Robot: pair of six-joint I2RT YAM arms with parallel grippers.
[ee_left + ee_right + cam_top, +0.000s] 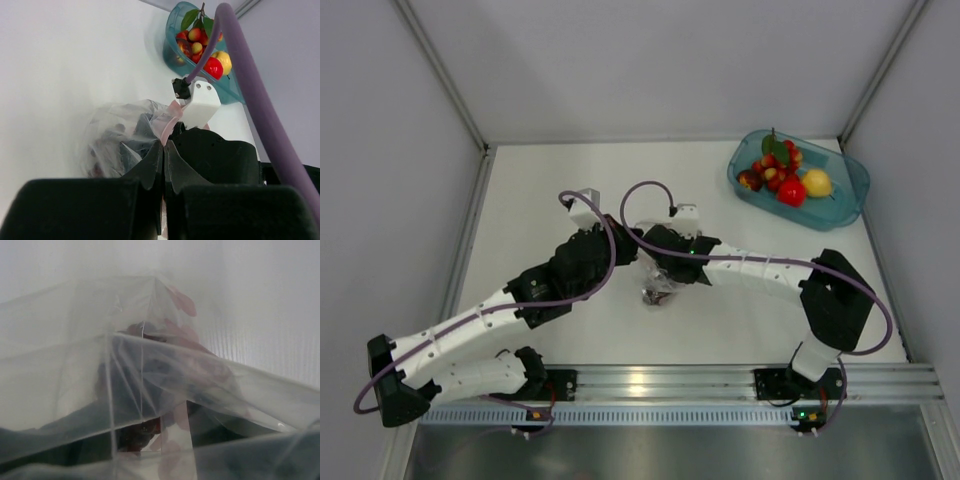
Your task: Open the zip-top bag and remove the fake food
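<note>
Two tools meet at the zip-top bag (658, 289) between them; the left tool (164, 144) pinches its pink rim (the right tool (666, 268): grip hidden).

A white table (570, 330) stands boxed in on three sides by pale grey walls (650, 70), with slim metal posts (443, 72) rising at the back corners. A silver rail (660, 381) runs along the near edge. The light is soft and even, and it glints off the rail.
</note>
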